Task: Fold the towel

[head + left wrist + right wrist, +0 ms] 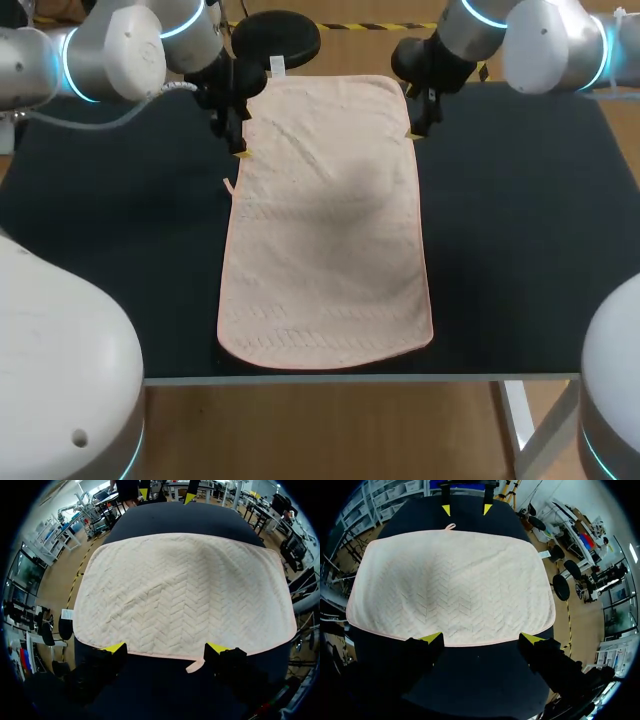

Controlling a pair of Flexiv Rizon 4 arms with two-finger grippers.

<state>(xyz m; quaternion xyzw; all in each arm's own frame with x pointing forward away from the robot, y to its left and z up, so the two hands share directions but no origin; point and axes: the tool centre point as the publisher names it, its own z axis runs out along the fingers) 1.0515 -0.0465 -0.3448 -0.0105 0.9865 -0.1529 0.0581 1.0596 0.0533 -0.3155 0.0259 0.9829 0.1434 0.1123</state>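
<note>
The left gripper (238, 140), fingers apart, hangs at the left edge of the towel (325, 230), which lies spread flat on the dark surface (520, 230). The right gripper (415, 128), also apart, hangs at the opposite edge. The towel looks soft, light and limp, so it is probably best pinched at its far corners.

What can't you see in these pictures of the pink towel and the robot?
1. Every view: the table under the towel; the towel covers it.
2. Wrist views: whether the left gripper and right gripper touch the towel's edge or hover.
3. Head view: how wide both stand open; too small and dark.
</note>
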